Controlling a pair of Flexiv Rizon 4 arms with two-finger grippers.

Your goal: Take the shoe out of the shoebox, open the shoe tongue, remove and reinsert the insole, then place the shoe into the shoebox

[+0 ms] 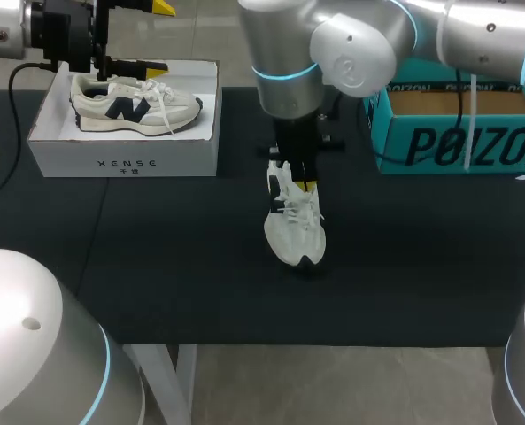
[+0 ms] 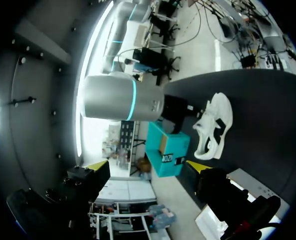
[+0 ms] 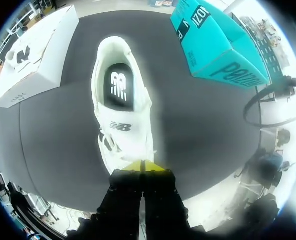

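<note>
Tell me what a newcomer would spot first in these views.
First, the white shoe lying alone in the middle of the black table, with the right claw shut at its laces. Next come the second shoe in the white box at the far left, under the open left claw, and the teal box at the far right.

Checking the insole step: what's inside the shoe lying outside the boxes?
A black insole shows in the white shoe at its heel end; farther forward is hidden under the tongue and laces.

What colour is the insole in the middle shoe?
The insole is black with a white logo, clearest in right wrist view.
</note>
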